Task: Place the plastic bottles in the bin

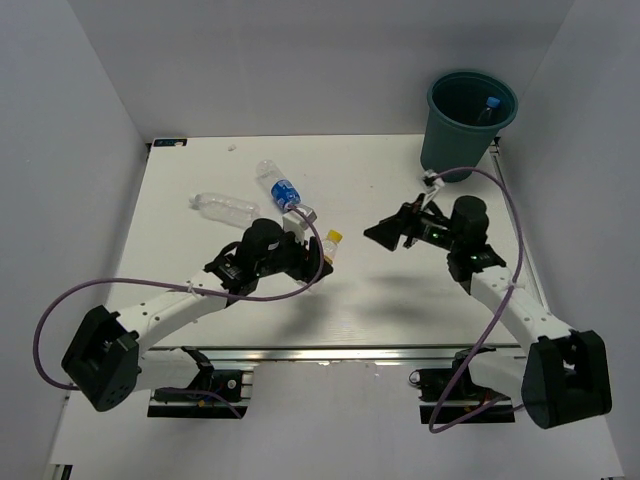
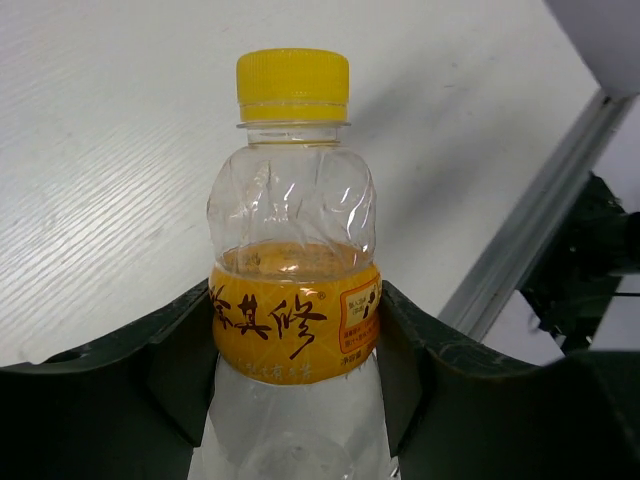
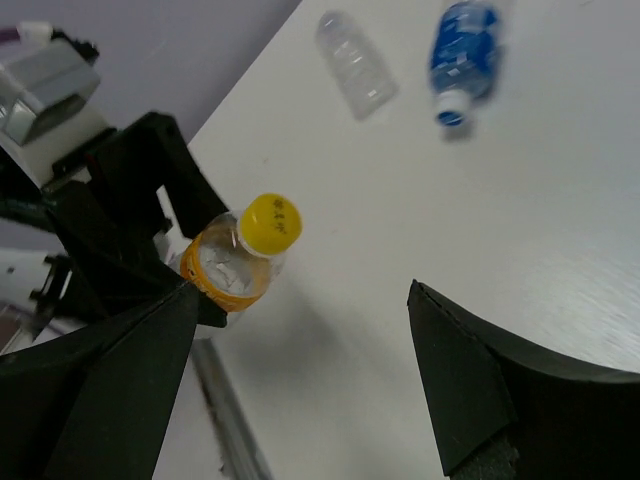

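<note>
While the left gripper (image 2: 295, 335) grips the orange-labelled bottle (image 2: 293, 250) around its label band, the bottle's yellow cap points toward the top of the left wrist view. The 2 dark fingers (image 2: 175, 370) press against opposite sides of the bottle. In the top view this bottle (image 1: 331, 245) sits at the frame's centre, at the tip of the left arm.

The right gripper (image 3: 303, 290) is spread wide with nothing between its jaws. In the top view it (image 1: 385, 232) lies right of centre, facing left toward the held bottle but apart from it. Its own camera shows that bottle's cap at middle left.

The bin (image 1: 470, 125) stands in the upper right of the top view, at the far right corner of the table (image 1: 400, 290). A blue-capped bottle (image 1: 491, 104) shows inside it.

2 more bottles lie on their sides on the table, above the left gripper in the top view. The blue-labelled bottle (image 1: 280, 188) lies with its cap toward the lower right, and the plain clear bottle (image 1: 225, 207) lies just to its left.
</note>
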`<action>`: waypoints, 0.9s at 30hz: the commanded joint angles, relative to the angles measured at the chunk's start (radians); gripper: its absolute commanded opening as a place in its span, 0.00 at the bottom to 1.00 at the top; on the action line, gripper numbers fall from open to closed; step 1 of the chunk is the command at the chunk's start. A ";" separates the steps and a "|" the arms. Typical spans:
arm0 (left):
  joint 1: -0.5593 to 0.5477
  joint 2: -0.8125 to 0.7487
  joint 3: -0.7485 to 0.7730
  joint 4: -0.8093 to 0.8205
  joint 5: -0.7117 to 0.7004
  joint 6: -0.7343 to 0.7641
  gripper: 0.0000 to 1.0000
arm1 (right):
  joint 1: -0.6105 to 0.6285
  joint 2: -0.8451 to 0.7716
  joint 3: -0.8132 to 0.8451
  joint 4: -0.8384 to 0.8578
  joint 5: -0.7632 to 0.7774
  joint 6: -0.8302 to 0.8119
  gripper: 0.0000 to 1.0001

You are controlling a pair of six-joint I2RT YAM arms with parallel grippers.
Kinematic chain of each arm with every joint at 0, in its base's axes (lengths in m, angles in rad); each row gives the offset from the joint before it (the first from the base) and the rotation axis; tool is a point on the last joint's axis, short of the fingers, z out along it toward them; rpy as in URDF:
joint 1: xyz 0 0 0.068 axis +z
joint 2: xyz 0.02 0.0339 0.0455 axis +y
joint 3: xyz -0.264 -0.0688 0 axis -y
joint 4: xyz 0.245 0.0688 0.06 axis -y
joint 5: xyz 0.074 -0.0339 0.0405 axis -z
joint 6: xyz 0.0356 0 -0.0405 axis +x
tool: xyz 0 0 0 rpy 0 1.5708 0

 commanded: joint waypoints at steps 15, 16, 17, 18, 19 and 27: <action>-0.080 -0.111 0.014 0.040 0.000 0.018 0.44 | 0.315 0.194 0.109 0.233 -0.007 0.142 0.76; -0.080 -0.115 0.011 0.043 0.002 0.017 0.44 | 0.316 0.196 0.107 0.236 0.002 0.153 0.73; -0.082 -0.119 0.009 0.045 0.008 0.018 0.44 | 0.318 0.196 0.106 0.252 0.005 0.156 0.68; -0.083 -0.126 0.009 0.045 0.005 0.018 0.45 | 0.321 0.196 0.104 0.259 0.017 0.163 0.60; -0.083 -0.126 0.006 0.042 0.002 0.017 0.45 | 0.321 0.194 0.100 0.269 0.023 0.173 0.45; -0.083 -0.155 0.009 0.033 -0.089 -0.002 0.98 | 0.318 0.173 0.112 0.211 0.090 0.137 0.10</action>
